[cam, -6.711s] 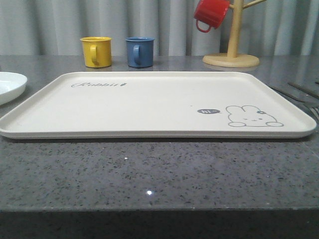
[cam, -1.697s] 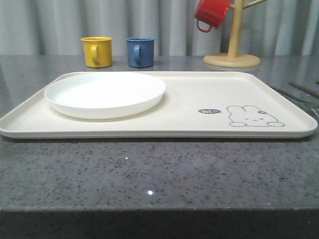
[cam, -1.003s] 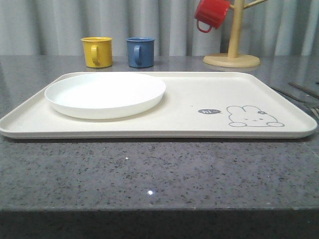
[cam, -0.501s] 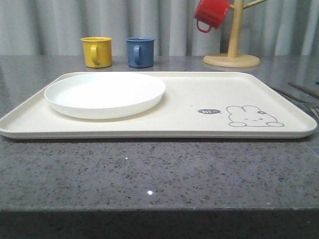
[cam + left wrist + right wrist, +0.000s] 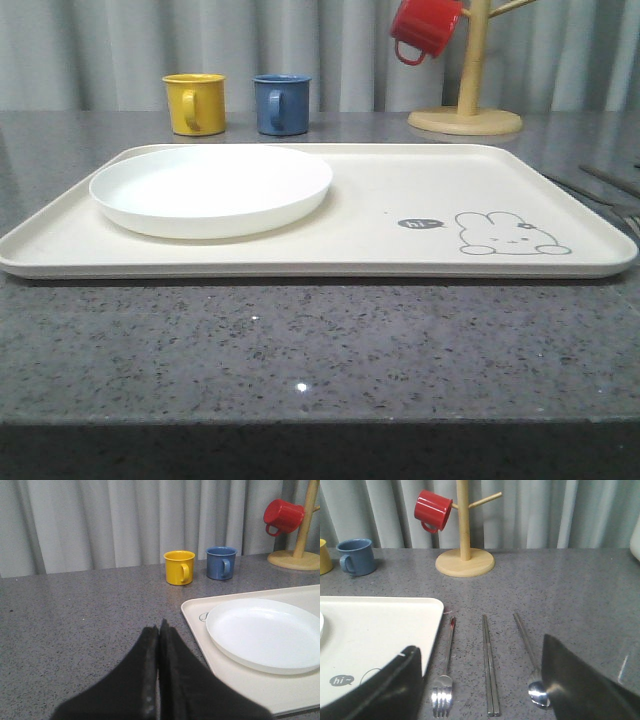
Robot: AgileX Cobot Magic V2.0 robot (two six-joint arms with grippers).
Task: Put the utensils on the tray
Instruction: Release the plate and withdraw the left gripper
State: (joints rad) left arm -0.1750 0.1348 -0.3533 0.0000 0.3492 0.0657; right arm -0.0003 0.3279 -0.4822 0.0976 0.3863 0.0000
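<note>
In the right wrist view, three silver utensils lie side by side on the grey counter just beyond the tray's right rim: a fork (image 5: 448, 652) nearest the tray, a pair of chopsticks (image 5: 488, 665), then a spoon (image 5: 526, 642). My right gripper (image 5: 480, 647) hovers over them, open and empty, its fingers straddling all three. The cream tray (image 5: 400, 180) with the rabbit drawing lies across the middle of the table, and its corner (image 5: 380, 625) shows beside the fork. My left gripper (image 5: 160, 628) is shut and empty, low over the counter left of the tray (image 5: 192, 622).
A white round plate (image 5: 210, 188) sits on the tray's left half. Behind the tray stand a yellow mug (image 5: 194, 103) and a blue mug (image 5: 280, 103). A wooden mug tree (image 5: 466, 110) at the back right carries a red mug (image 5: 424, 27).
The white plate, beside the tray 6.7 s ago, now sits on the tray's left half. Nothing has visibly moved over the last 1.7 s.
</note>
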